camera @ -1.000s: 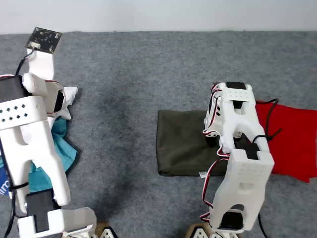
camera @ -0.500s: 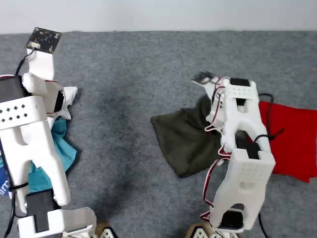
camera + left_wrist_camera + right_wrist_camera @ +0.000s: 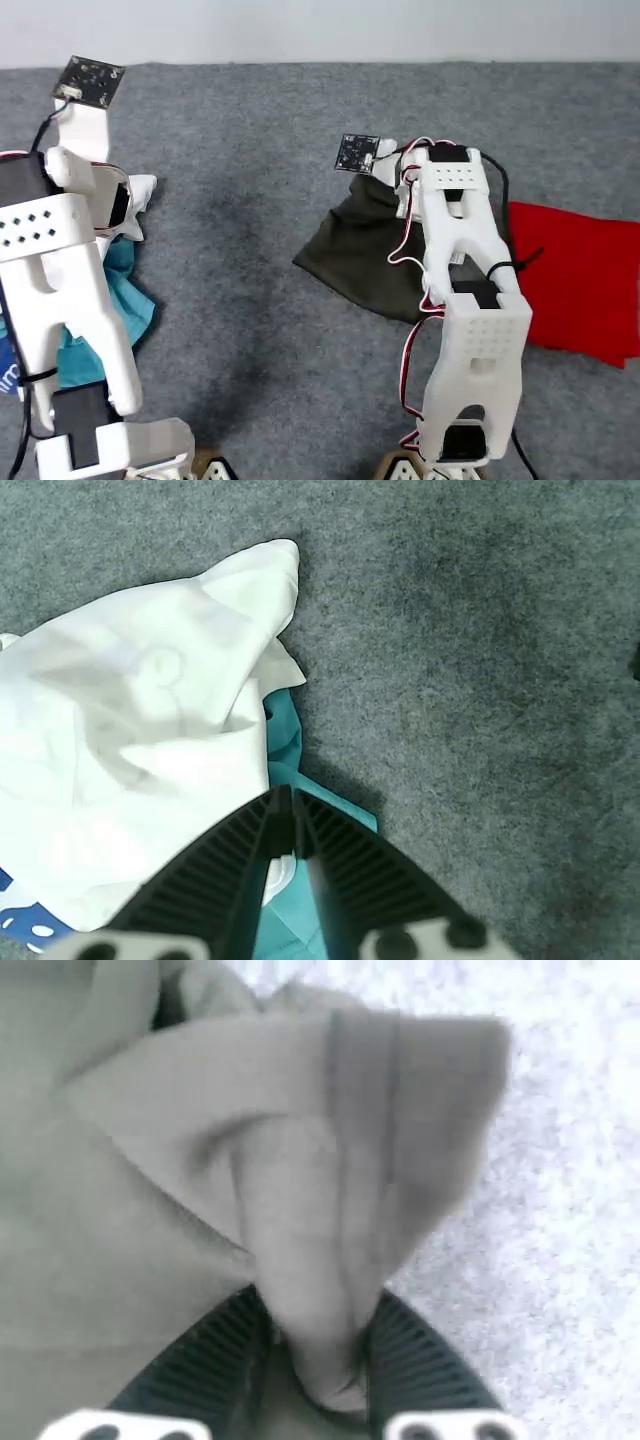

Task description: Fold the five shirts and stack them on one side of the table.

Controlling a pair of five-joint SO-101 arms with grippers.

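- The right tool is clamped on a bunched fold of the olive shirt, with cloth pinched between both ribbed fingers
- From above, the olive shirt lies crumpled right of the worktop's middle; one part is drawn up toward the far edge under the right arm, and the rest spreads out on the grey worktop
- The red shirt lies flat by the right edge, just beside the olive one; the right arm crosses over where they meet, so I cannot tell if they touch
- The left tool has its fingers together with nothing between them; it hangs over the pile by the left edge
- In that pile the white shirt lies rumpled on top of the teal shirt, which shows along its side
- A bit of blue cloth with white dots shows under the white shirt
- From above, the white shirt and teal shirt show beside the left arm, well apart from the olive and red ones
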